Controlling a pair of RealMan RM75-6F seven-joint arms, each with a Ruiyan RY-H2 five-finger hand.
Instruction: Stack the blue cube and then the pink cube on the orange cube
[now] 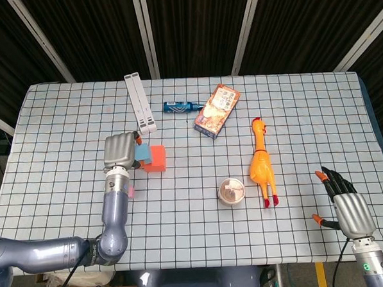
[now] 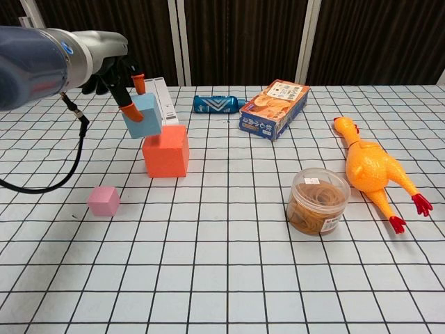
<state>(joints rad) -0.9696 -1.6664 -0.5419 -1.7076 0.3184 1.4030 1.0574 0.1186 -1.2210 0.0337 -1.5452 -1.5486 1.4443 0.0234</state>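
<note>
chest view showed the left hand (image 2: 115, 69) grasping the blue cube (image 2: 144, 115) between orange-tipped fingers (image 2: 129, 109), the cube tilted and held in the air just above the upper left edge of the orange cube (image 2: 166, 151); whether the two touched could not be told. the orange cube sat on the checked table (image 2: 229, 278), and the pink cube (image 2: 103, 200) lay apart from it, nearer the camera and to the left. from the head view the left hand (image 1: 120, 152) covered little of the blue cube (image 1: 142, 152), which sat against the left side of the orange cube (image 1: 156, 158), with the pink cube (image 1: 130, 190) partly hidden by the forearm. the right hand (image 1: 346, 203) rested near the table's right front corner, fingers spread and holding nothing. a rubber chicken (image 2: 372, 167), a clear tub of rubber bands (image 2: 318, 201), a snack box (image 2: 274, 108), a blue tube (image 2: 217, 104) and a white stand (image 2: 160, 99) lay elsewhere on the table.
</note>
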